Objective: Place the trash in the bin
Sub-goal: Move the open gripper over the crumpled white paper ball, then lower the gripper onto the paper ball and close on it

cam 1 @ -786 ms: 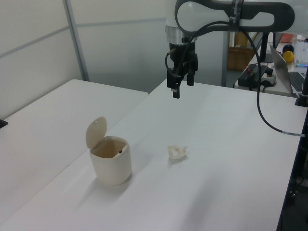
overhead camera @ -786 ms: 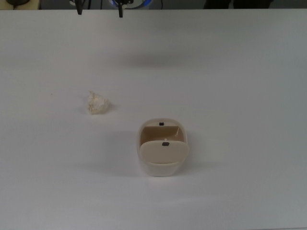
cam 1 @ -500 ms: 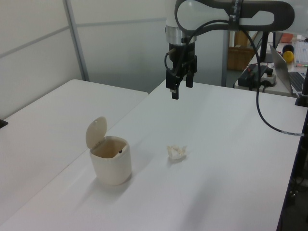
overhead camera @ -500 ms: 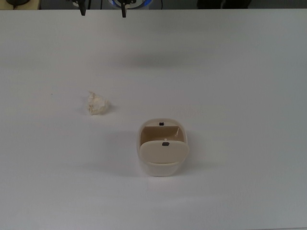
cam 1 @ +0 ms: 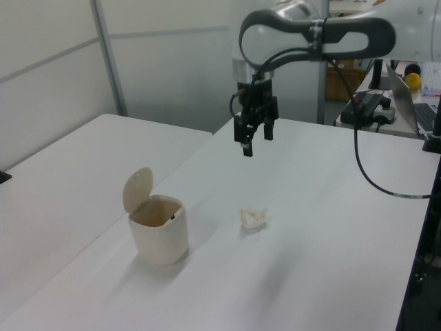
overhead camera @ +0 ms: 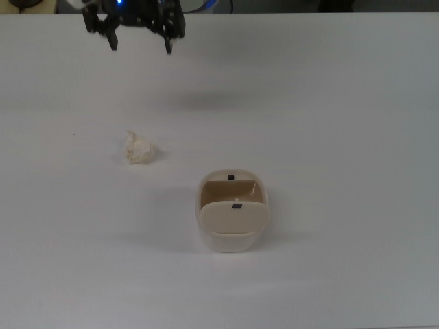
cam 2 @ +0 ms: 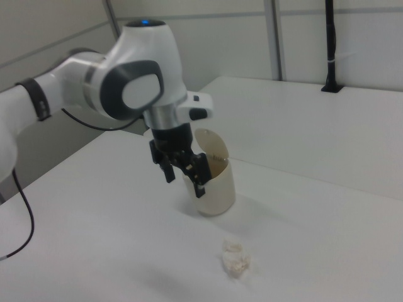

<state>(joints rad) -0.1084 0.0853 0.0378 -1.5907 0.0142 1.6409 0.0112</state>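
Top view showed your end effector [overhead camera: 140,41] at the far edge of the counter [overhead camera: 343,103], fingers spread wide and gripping nothing. The trash [overhead camera: 139,149] lay bare on the counter almost straight below that spot in the top view, toward the near edge, with clear surface between the two. So the line you needed ran from the end effector down the top view's frame to the wad, with hardly any sideways offset.

Taking the trash as the landmark: the bin [overhead camera: 232,212] stood to the top view's right of it and nearer the bottom edge, apart from it, its flap lid tipped up and its mouth open. In the left view the end effector [cam 1: 249,138] hung high above the counter and behind the trash [cam 1: 253,218]; the bin [cam 1: 158,234] sat to the left view's left of the wad. In the right view the end effector [cam 2: 184,169] was in front of the bin [cam 2: 215,182], and the trash [cam 2: 236,258] lay lower in the frame, closer to the camera.

The wad looked lumpy, with no clear long axis, so finger orientation probably mattered little. My judgement is that your coming move was mostly a descent, with a short advance toward the trash.
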